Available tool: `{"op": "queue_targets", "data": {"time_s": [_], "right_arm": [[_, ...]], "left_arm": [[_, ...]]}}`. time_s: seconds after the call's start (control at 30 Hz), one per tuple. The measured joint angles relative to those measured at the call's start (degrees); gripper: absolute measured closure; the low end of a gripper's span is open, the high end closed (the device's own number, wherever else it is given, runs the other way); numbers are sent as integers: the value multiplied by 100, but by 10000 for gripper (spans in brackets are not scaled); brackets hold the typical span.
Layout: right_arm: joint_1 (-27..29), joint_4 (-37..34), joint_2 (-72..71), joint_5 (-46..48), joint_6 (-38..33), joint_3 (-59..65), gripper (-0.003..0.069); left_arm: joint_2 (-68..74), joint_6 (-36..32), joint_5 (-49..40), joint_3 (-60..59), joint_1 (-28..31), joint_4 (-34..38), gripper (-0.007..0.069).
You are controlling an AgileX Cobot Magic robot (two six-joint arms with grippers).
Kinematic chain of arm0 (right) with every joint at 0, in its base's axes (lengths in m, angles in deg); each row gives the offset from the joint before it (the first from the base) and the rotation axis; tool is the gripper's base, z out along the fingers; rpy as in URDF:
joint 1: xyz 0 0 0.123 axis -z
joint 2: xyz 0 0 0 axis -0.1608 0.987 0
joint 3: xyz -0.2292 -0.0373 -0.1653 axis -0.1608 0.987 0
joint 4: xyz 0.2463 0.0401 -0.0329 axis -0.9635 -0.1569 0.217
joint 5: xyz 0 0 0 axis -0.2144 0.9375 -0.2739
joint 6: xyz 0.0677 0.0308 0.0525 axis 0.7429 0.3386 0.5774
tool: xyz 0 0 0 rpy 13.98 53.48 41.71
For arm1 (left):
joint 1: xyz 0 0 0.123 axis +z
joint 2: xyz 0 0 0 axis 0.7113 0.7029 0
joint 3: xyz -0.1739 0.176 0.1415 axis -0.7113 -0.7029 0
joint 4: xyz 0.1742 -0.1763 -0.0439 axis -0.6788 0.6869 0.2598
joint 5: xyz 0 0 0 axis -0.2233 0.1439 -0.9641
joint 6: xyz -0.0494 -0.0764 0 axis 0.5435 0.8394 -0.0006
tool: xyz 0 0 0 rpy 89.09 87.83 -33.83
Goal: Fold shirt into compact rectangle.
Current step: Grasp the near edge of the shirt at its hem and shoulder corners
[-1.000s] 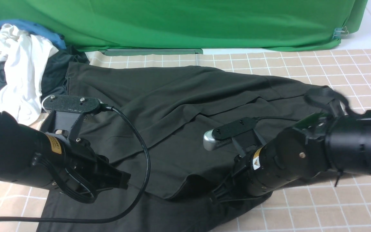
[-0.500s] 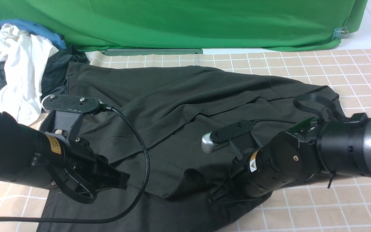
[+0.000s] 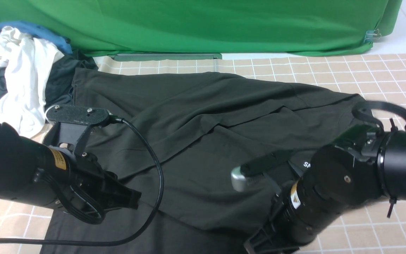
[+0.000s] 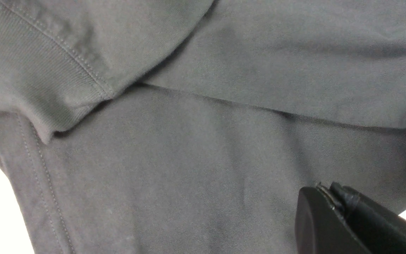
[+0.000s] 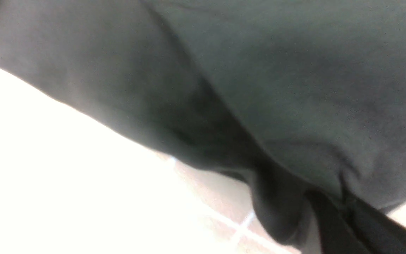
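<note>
The black shirt (image 3: 203,106) lies spread over the checked table, with one layer folded across its middle. White print letters (image 3: 307,164) peek out beside my right arm. My right gripper (image 3: 259,243) is low at the near edge, shut on the shirt. In the right wrist view the cloth (image 5: 294,88) puckers into the right gripper (image 5: 344,204) and hangs lifted off the table. My left gripper (image 3: 134,201) rests over the shirt's near left part. In the left wrist view it (image 4: 324,192) is shut, and the fabric (image 4: 189,158) around it lies flat, with no cloth seen pinched.
A pile of white, blue and dark clothes (image 3: 16,81) sits at the back left, touching the shirt's corner. A green backdrop (image 3: 203,24) closes the far side. The checked tablecloth (image 3: 382,70) shows bare at the right. A black cable (image 3: 153,165) loops over the shirt.
My right gripper has shut on the shirt's near edge and pulled back toward the near side, dragging the folded layer and uncovering the print letters. The left arm has not moved.
</note>
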Motion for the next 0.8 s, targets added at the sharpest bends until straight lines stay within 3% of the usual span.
{"op": "queue_targets", "data": {"time_s": [0.4,0.6,0.67,0.77,0.8], "right_arm": [[-398,29,0,137,335,232,602],[-400,23,-21,459,200,232,461],[-393,181,-170,791,11,226,403],[-393,703,-522,1051,166,194,430],[-393,1093,-870,1155,391,167,484]], "left_arm": [[-6,0,-18,0,0,0,606],[-6,114,-141,0,0,-183,606],[-6,520,-374,0,33,-599,606],[-6,852,-724,0,194,-1080,606],[-10,945,-975,0,354,-1194,606]]}}
